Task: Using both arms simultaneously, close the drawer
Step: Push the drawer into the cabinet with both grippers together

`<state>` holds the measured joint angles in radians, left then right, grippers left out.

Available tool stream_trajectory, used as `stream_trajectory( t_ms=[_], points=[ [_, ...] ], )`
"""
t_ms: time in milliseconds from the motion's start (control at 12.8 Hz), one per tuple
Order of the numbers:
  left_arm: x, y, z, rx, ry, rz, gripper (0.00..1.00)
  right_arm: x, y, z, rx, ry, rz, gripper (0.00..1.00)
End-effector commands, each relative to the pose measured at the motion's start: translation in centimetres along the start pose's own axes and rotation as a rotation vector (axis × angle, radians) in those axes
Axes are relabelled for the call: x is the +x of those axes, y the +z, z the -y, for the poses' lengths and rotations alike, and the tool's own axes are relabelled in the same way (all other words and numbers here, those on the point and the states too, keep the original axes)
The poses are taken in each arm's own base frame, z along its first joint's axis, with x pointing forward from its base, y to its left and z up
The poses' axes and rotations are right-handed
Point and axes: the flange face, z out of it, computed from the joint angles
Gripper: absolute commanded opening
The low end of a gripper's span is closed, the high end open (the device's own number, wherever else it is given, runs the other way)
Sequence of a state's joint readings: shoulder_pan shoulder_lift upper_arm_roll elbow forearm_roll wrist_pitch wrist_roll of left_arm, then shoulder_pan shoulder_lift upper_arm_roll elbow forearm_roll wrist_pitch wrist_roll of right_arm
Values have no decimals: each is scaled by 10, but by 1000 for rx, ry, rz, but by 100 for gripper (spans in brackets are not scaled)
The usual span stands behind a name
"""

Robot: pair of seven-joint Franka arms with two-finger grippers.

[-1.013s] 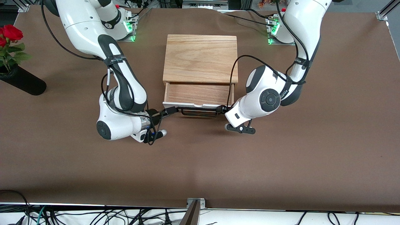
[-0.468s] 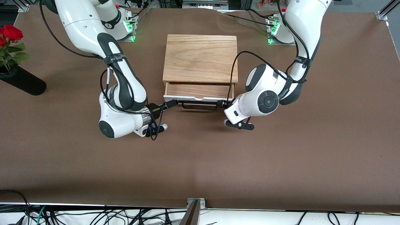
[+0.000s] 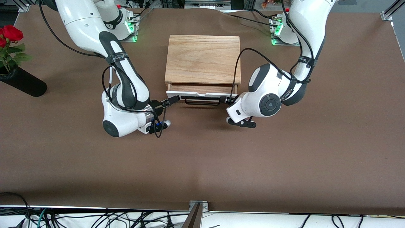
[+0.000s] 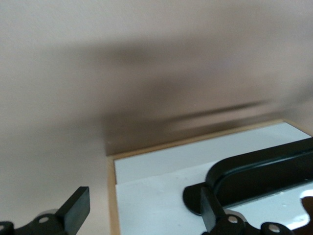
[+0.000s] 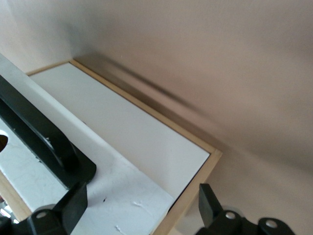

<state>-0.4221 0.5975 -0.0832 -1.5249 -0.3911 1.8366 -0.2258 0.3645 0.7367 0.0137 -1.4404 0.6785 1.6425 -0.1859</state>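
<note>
The drawer (image 3: 202, 93) stands out of the light-oak box (image 3: 202, 58) by only a thin strip, its white front and black wire handle (image 3: 201, 102) facing the front camera. My right gripper (image 3: 174, 100) is open against the front's end toward the right arm. My left gripper (image 3: 225, 100) is open at the other end of the front. In the left wrist view the open gripper (image 4: 144, 214) straddles the white front's (image 4: 161, 196) edge, one fingertip beside the handle's foot (image 4: 254, 171). In the right wrist view the gripper (image 5: 142, 208) spans the front's (image 5: 122, 137) corner, close to the handle (image 5: 44, 142).
A black vase with red roses (image 3: 22, 82) lies at the right arm's end of the table. Both arms' elbows hang low beside the box. Brown table (image 3: 202, 164) stretches toward the front camera.
The drawer has slid most of the way into the box. Both grippers have travelled with its front toward the box, staying open.
</note>
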Motion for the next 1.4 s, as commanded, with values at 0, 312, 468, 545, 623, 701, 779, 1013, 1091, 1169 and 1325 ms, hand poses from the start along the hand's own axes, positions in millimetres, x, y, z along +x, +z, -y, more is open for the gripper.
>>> stream_trajectory(
  t_ms=[0, 312, 468, 545, 623, 701, 779, 1013, 1091, 1169, 1325],
  points=[
    [-13, 4, 1, -26, -5, 41, 100, -25, 9, 0, 16, -7, 84, 100],
    [-28, 15, 2, -8, -8, 123, 100, -28, 18, -1, 23, -3, 117, 100],
    [-34, 17, 3, -3, -13, 147, 100, -31, 26, 0, 28, -3, 140, 100],
    [-34, 17, 5, -5, -17, 155, 100, -33, 25, 1, 29, -4, 143, 100],
    [-36, 16, 4, -7, -16, 164, 100, -34, 26, 1, 30, -3, 152, 100],
    [-36, 16, 3, -7, -15, 166, 100, -34, 30, 5, 31, -7, 159, 100],
    [-37, 12, 3, -8, -14, 162, 100, -35, 31, 5, 32, -5, 162, 100],
    [-39, 12, 3, -5, -13, 178, 100, -35, 30, 5, 32, -7, 160, 100],
    [-39, 12, 4, -4, -8, 177, 100, -33, 23, 5, 34, -14, 145, 100],
    [-37, 7, 5, -2, -3, 167, 100, -30, 13, 4, 43, -16, 119, 100],
    [-32, -13, 9, 10, 5, 122, 100, -22, -11, 3, 46, -29, 66, 100]
  ],
)
